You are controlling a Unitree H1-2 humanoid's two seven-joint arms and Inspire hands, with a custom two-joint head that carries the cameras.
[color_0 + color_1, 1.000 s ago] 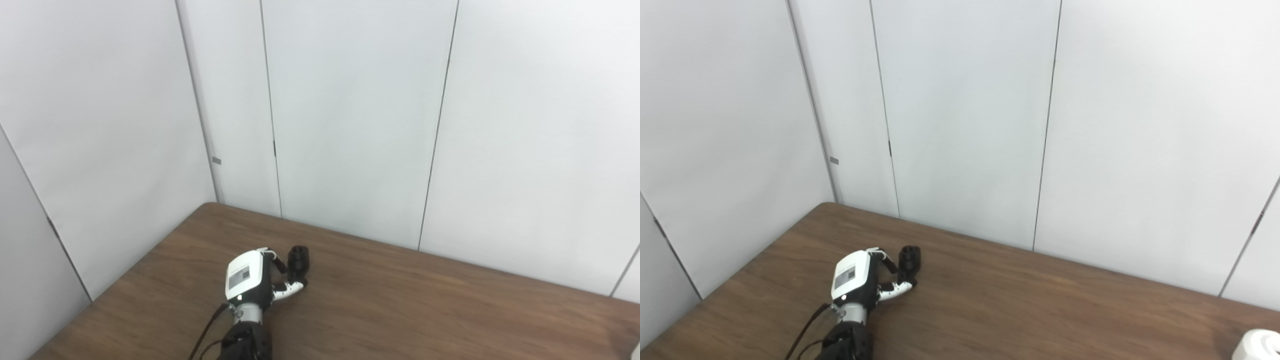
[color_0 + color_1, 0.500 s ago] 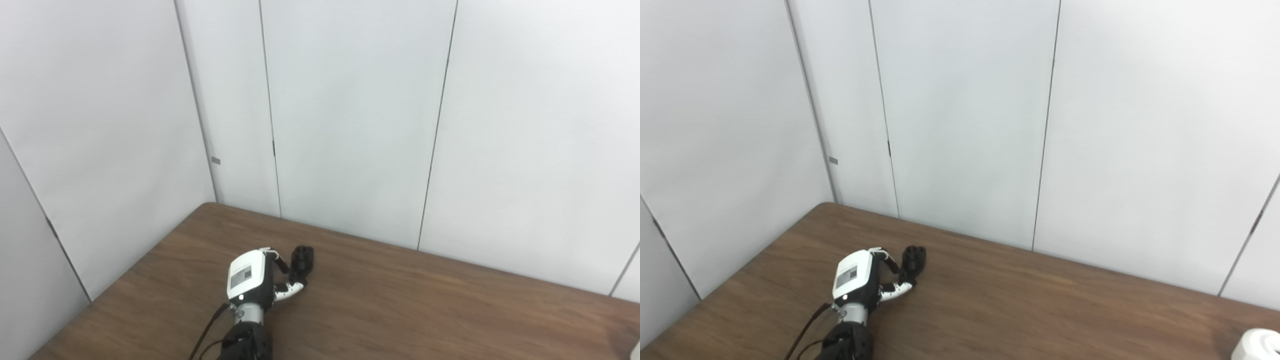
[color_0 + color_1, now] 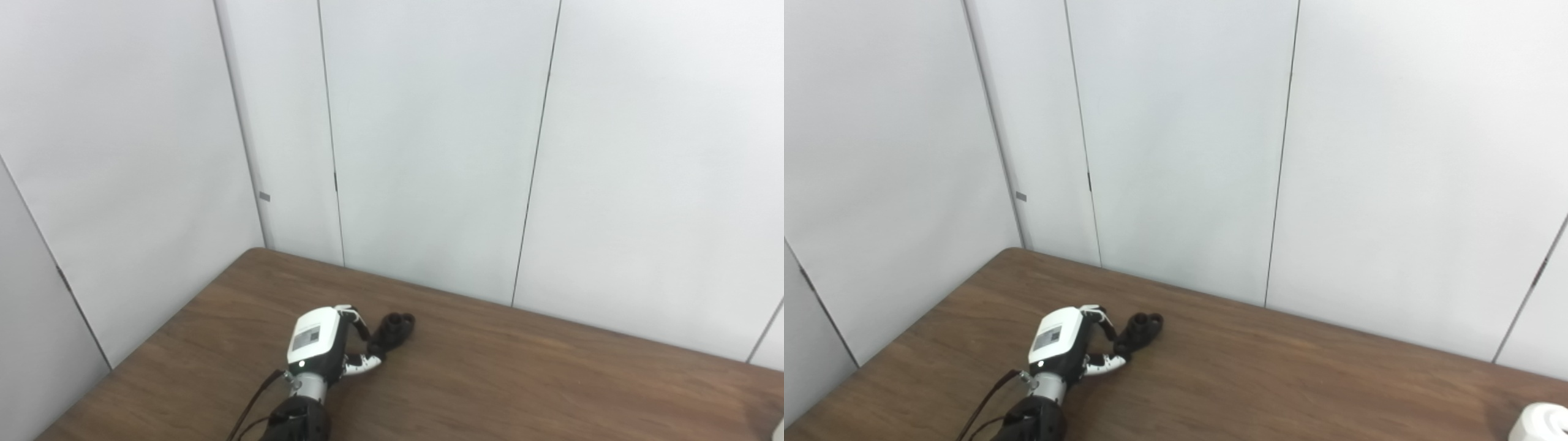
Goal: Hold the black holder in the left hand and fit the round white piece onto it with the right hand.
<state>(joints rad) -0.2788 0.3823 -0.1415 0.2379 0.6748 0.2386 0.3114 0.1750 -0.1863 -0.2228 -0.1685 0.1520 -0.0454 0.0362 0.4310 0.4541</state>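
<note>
Left eye view: left hand [image 3: 324, 349] closed around holder [image 3: 392, 329], now tipped over toward the right and carried a little rightward compared with a second ago, when upright. Probably lifting or reorienting for the fit; grasp looks secured. Right hand not in view. White piece [image 3: 1543, 422] at the bottom-right corner in the right eye view, well apart from holder. Table [image 3: 520, 380] bare between them, plenty of room; far edge against wall, left edge near the arm.

Bright, even light, soft faint shadows, no glare; pictures slightly soft throughout.
</note>
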